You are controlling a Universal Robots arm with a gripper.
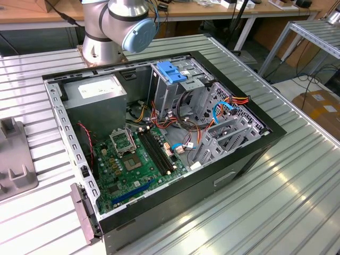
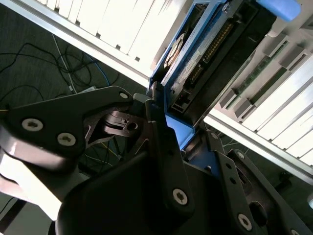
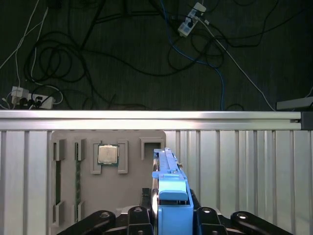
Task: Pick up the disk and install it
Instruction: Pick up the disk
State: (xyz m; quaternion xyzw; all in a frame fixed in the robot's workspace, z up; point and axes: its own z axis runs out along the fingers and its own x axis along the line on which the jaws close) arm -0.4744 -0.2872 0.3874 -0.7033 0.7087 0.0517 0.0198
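Exterior view high over case (image 1: 234, 167); wrist views close along disk (image 3: 171, 205) (image 2: 195, 54)

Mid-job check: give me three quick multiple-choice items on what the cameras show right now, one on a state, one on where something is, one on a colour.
1. The computer case is:
A. closed by a side panel
B. open, with the motherboard exposed
C. turned face down

2. The disk is:
A. gripped in the pincer
B. lying on the motherboard
C. mounted in the case

3. The disk's carrier rails are:
A. red
B. yellow
C. blue

Answers:
1 B: the exterior view looks straight onto the bare board inside the case.
2 A: in both wrist views the pincer clamps the disk.
3 C: blue plastic frames the disk in both wrist views.
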